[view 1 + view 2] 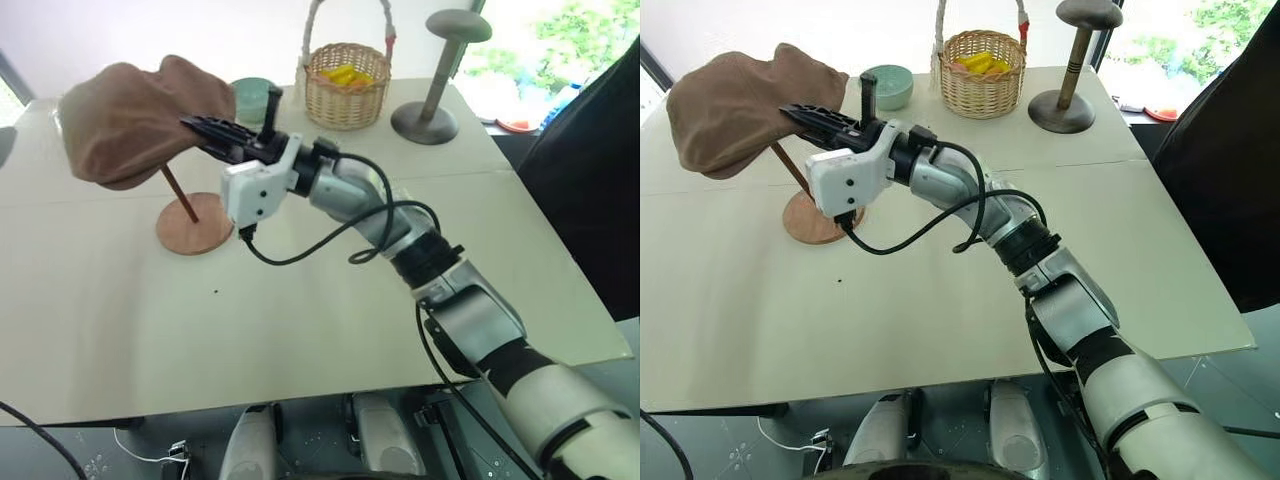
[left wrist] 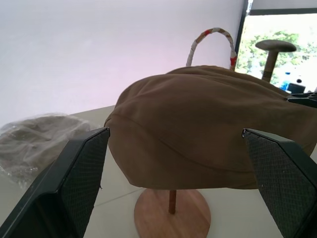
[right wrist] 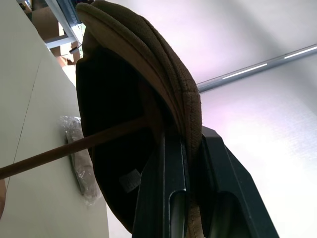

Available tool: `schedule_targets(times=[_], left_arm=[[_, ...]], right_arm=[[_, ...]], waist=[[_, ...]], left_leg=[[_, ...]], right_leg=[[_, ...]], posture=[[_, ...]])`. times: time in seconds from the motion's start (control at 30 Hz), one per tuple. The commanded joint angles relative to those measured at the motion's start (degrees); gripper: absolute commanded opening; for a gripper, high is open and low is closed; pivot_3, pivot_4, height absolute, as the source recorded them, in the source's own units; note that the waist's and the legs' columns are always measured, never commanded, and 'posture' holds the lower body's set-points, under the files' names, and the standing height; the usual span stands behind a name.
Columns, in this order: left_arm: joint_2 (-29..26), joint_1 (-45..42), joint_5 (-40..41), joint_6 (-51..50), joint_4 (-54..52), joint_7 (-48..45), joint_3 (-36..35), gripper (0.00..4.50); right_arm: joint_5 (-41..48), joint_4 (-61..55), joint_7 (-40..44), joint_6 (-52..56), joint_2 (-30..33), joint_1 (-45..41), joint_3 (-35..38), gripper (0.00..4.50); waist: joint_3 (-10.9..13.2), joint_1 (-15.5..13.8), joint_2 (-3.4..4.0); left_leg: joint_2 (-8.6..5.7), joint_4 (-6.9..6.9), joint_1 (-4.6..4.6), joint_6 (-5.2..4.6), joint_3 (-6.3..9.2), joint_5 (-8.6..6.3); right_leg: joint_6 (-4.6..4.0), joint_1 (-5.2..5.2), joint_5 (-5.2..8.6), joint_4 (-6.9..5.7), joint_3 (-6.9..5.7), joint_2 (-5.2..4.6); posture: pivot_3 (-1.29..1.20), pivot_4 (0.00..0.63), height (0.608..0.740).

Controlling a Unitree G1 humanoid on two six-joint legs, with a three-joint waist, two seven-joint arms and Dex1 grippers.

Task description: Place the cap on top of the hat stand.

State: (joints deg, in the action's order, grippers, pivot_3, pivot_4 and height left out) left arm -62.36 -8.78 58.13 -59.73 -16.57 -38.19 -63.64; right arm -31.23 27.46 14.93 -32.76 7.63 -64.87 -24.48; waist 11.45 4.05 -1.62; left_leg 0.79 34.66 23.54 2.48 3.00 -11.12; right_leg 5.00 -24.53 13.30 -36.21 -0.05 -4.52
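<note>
Right fingers [image 3: 198, 163] clamped on cap [image 1: 135, 120] edge over hat stand [image 1: 195, 222], left fingers [image 2: 74, 173] apart beside it.

basket [image 1: 346, 88] behind, table [image 1: 300, 330] front open

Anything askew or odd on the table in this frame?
The hat stand has a rod standing upright. The cap sits bunched over its top, one edge pinched in the right gripper. Nothing looks spilled or damaged.
</note>
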Motion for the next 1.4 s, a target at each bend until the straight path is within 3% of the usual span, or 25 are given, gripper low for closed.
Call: schedule_targets(times=[0.03,0.1,0.27,0.5,0.63,0.7,0.8,0.9,0.97,1.1,1.4], left_arm=[[-0.5,-0.8,-0.1,1.6,0.0,0.5,0.0,4.5],[-0.5,-0.9,0.0,1.9,0.2,0.6,0.4,4.5],[-1.2,-1.6,0.4,2.2,0.5,-0.4,1.9,4.5],[-3.0,-3.1,1.2,2.2,-0.4,-3.3,5.4,4.5],[-4.6,-2.4,-0.7,4.5,-2.3,-7.7,9.1,4.5],[-6.1,-2.1,-2.5,7.0,-4.0,-10.9,12.0,4.5],[-9.1,-3.2,-5.2,11.3,-5.4,-14.4,16.6,4.5],[-12.5,-4.4,-10.7,18.2,-6.8,-17.3,22.7,4.5],[-14.2,-4.9,-15.0,23.2,-7.9,-19.0,26.6,4.5],[-16.5,-7.0,-24.3,32.3,-9.5,-18.6,34.3,4.5],[-17.4,-11.0,-43.9,38.3,-16.0,-9.9,49.3,4.5]], right_arm=[[1.4,-1.8,0.2,2.5,-1.7,0.0,0.6,0.41],[3.2,-1.4,1.9,4.2,-2.5,0.2,1.0,1.13],[4.5,-4.4,5.4,6.9,-1.9,1.9,0.9,3.58],[12.6,-15.4,16.3,5.5,8.5,8.2,3.8,3.58],[25.7,-22.9,30.2,6.1,19.0,13.4,5.2,3.58],[35.3,-25.9,38.1,14.6,24.0,14.6,8.5,3.58],[46.5,-27.7,47.3,31.3,30.6,12.5,12.6,4.44],[61.6,-29.5,56.1,58.7,38.4,7.4,16.5,4.49],[70.3,-29.2,59.8,71.3,41.6,3.4,19.6,4.49],[78.5,-25.6,59.9,86.0,43.1,-3.7,24.4,4.49],[75.5,-19.4,57.2,88.0,42.2,-9.8,25.9,4.49]], waist=[[0.0,0.0,0.0],[0.0,-0.1,-0.01],[0.0,-0.1,-0.01],[0.0,-0.9,-0.02],[0.0,-1.4,-0.02],[0.0,-1.5,-0.03],[0.1,-1.6,0.02],[0.1,-1.7,0.12],[0.2,-1.6,0.17],[0.2,-1.4,0.24],[0.2,-1.6,0.26]], left_leg=[[0.0,0.0,0.0,0.0,0.0,0.0],[0.0,0.0,0.0,0.0,0.0,0.0],[0.0,0.02,0.0,0.0,0.01,0.0],[-0.02,0.13,0.0,0.01,-0.01,0.0],[-0.02,0.12,-0.01,0.01,-0.03,0.0],[0.0,0.12,-0.03,0.0,-0.04,0.0],[0.0,0.21,-0.03,0.0,-0.09,0.01],[0.01,0.28,-0.02,0.0,-0.14,0.0],[0.03,0.23,-0.02,0.0,-0.22,0.0],[0.1,0.08,-0.02,-0.04,-0.32,-0.03],[0.09,0.14,0.09,-0.04,-0.66,-0.04]], right_leg=[[0.0,0.0,0.0,0.0,0.0,0.01],[0.01,0.01,0.0,0.0,0.0,0.0],[0.01,0.03,-0.01,0.0,0.0,0.0],[-0.01,0.12,0.0,0.04,0.0,-0.03],[-0.01,0.15,0.02,0.08,0.0,-0.02],[-0.01,0.16,0.02,0.07,0.0,-0.01],[-0.04,0.17,0.02,0.05,0.02,-0.02],[-0.08,0.16,0.01,0.06,0.02,-0.04],[-0.12,0.13,0.02,0.11,0.04,-0.08],[-0.21,-0.01,0.08,0.12,0.06,-0.03],[-0.19,-0.11,0.07,0.17,0.23,-0.12]], posture=[[0.0,0.15,0.74],[0.0,0.15,0.74],[0.0,0.15,0.74],[0.0,0.15,0.74],[0.0,0.15,0.74],[0.0,0.15,0.74],[0.0,0.15,0.74],[0.0,0.15,0.74],[0.0,0.15,0.74],[0.0,0.15,0.74],[0.0,0.15,0.74]])
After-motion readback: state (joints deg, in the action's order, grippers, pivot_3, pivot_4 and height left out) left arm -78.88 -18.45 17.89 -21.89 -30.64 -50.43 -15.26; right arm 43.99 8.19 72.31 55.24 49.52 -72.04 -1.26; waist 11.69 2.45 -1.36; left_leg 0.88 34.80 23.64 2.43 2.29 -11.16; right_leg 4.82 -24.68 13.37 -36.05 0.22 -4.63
